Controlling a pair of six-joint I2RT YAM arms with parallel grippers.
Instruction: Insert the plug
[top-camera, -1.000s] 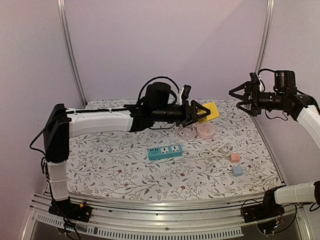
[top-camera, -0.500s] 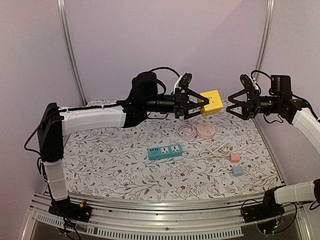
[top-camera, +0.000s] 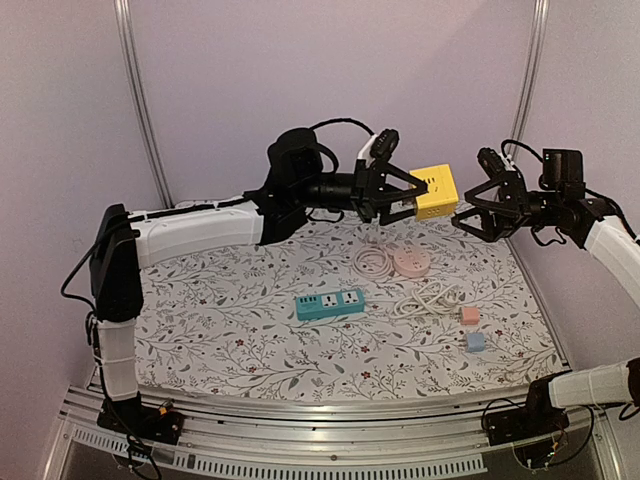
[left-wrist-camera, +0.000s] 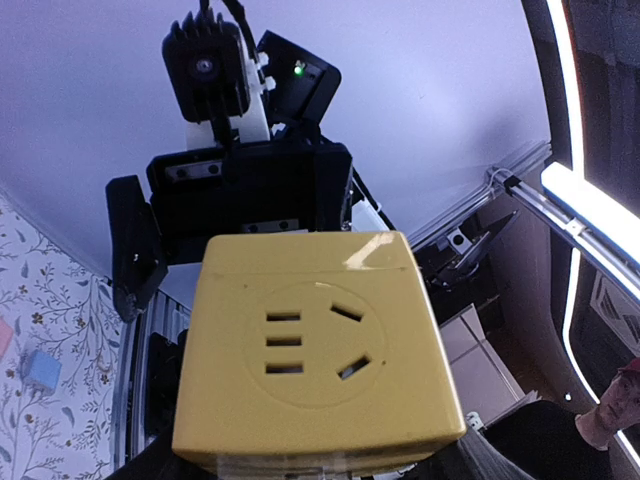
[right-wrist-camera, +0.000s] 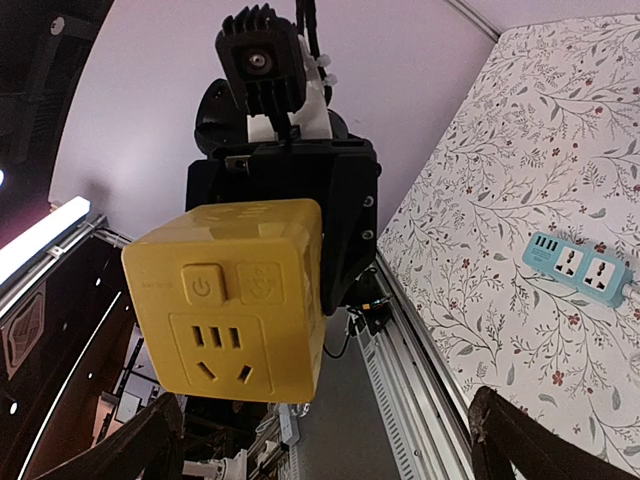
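My left gripper is shut on a yellow cube socket and holds it high above the back of the table. The cube fills the left wrist view, its slotted face towards that camera. In the right wrist view the cube shows a power button and a socket face. My right gripper is open and empty, just right of the cube and facing it. Its dark fingertips frame the bottom of its view. No plug is in either gripper.
On the flowered cloth lie a teal power strip, a pink round socket with coiled white cable, a small pink cube and a small blue cube. The power strip also shows in the right wrist view.
My left arm has carried the yellow cube further up and right. My right gripper has moved a little towards it.
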